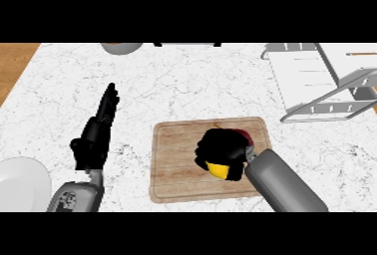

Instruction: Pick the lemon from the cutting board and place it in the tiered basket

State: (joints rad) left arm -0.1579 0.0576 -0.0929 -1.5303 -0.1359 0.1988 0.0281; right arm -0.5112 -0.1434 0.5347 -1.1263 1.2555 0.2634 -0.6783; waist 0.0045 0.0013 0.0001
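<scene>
A yellow lemon lies on the wooden cutting board in the middle of the counter. My right hand is over it with fingers curled round it, so only the lemon's near side shows. The white tiered basket with grey frame stands at the far right, well apart from the hand. My left hand rests at the left of the board with straight fingers pointing away, holding nothing.
A white plate sits at the lower left edge. A grey bowl shows at the far edge. Wooden floor shows along the far left. White marble counter lies between the board and the basket.
</scene>
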